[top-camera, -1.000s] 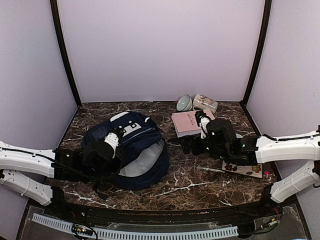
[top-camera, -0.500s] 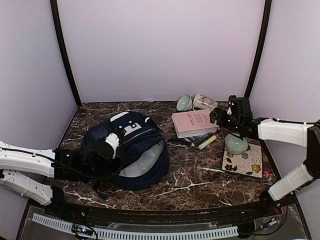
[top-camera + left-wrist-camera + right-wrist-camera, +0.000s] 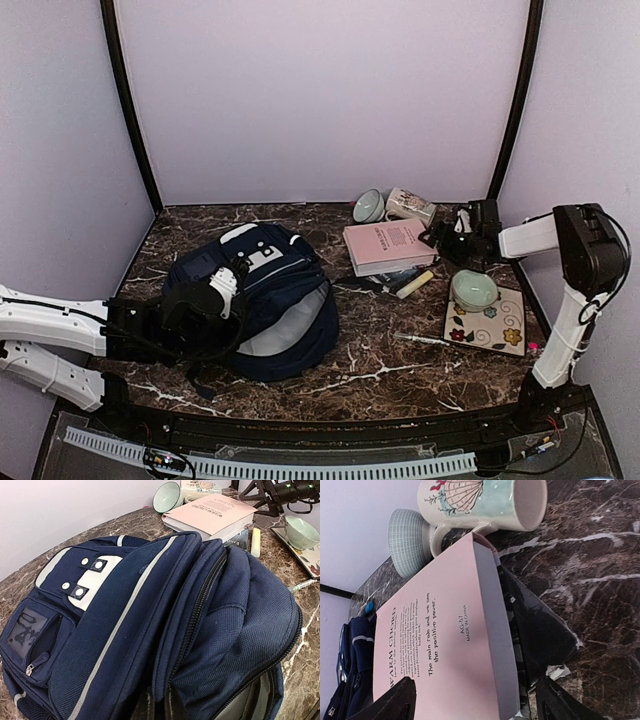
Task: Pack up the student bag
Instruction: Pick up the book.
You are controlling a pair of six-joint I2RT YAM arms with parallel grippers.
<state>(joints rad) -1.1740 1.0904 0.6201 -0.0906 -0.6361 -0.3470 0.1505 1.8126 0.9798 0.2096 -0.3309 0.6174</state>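
Where the left jaws sit, on top of the student bag (image 3: 262, 300), they are clenched, apparently on a fold of its fabric. Their tips show at the bottom of the left wrist view, and the cloth gathers toward that spot. Left arm (image 3: 60, 325): reaching in low from the left side of the table (image 3: 380, 372). Bag: lying left of centre on the table, white patch (image 3: 92, 577) toward the back, main zip open, grey lining (image 3: 285, 325) showing on the right.

Right jaws: released and spread wide, one dark tip at each lower corner of the right wrist view, with a corner of a pink book (image 3: 440, 645) between them; whether they touch it cannot be told. This book rests on a darker book (image 3: 535, 630). Beyond it lie a mug (image 3: 485, 502) on its side and, just beside it, a ribbed bowl (image 3: 407, 542) tipped over.

Right of the books: a pale green cup (image 3: 474, 290) on a floral tile (image 3: 495, 335). A yellow marker (image 3: 415, 283) lies just beside the books' near edge; a pen (image 3: 425, 341) lies nearer the arms.
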